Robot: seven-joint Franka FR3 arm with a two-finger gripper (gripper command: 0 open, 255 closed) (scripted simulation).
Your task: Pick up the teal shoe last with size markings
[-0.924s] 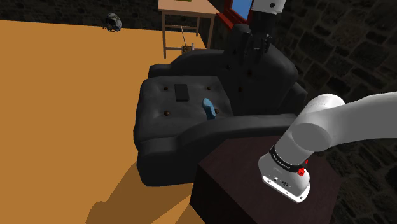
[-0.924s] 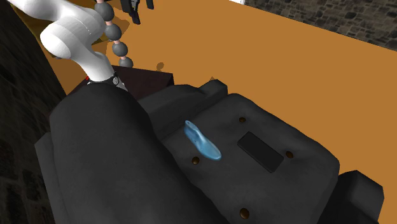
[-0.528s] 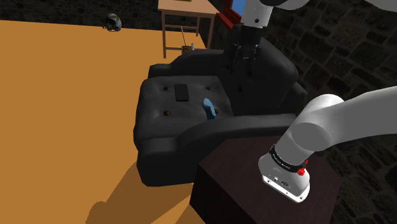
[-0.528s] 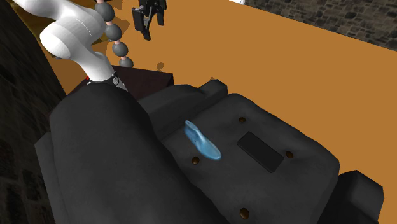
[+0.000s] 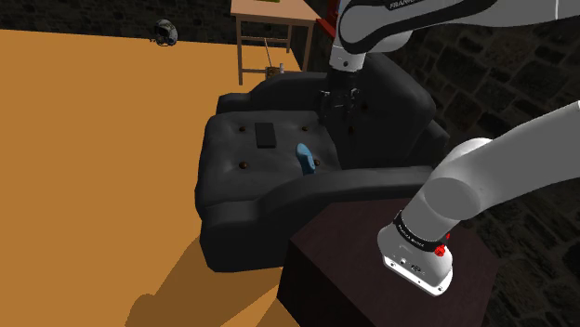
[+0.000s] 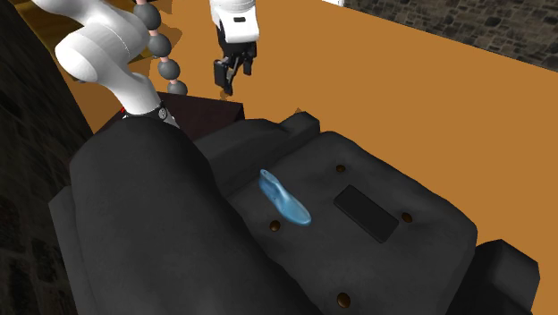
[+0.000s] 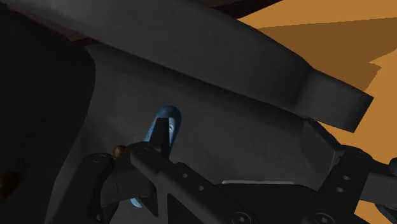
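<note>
Teal-blue shoe last (image 6: 284, 201) lying on the seat of the dark armchair (image 6: 384, 170), close against the foot of its backrest and near a flat black slab (image 6: 365, 213) on the same seat. Gripper (image 6: 227, 80) raised above the armchair, fingers spread apart and empty, well clear of the shoe last below.

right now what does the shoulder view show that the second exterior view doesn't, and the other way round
The shoulder view adds a wooden side table beyond the armchair and a small dark object far off on the orange floor.

The second exterior view adds a string of dark and pinkish balls beside the arm.

Both share the dark armchair, the teal shoe last on its seat, a flat dark rectangle near it, and the open pincer, not touching the shoe last.
</note>
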